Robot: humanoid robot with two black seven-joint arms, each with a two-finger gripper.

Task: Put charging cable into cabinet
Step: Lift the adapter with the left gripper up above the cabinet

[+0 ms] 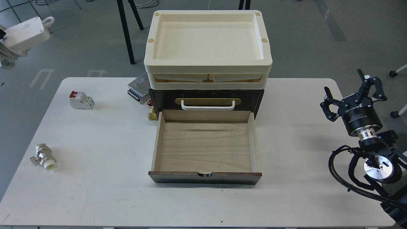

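Observation:
The charging cable (pixel 26 32), a flat white block with a cord wound round it, hangs in the air at the far upper left, well above and left of the table. Only a dark sliver of my left gripper (pixel 1 32) shows at the view's edge, holding the cable's left end. The dark brown cabinet (pixel 206 95) stands at the table's middle back with a cream tray (pixel 206 63) on top. Its light wood drawer (pixel 205 146) is pulled out towards me and holds nothing. My right gripper (pixel 349 87) is open and holds nothing, at the table's right edge.
A small white breaker with a red switch (pixel 82 100) lies at the back left. A perforated metal box (pixel 138 86) and a brass fitting (pixel 152 114) sit by the cabinet's left side. A metal valve with a white end (pixel 43 156) lies at the left front.

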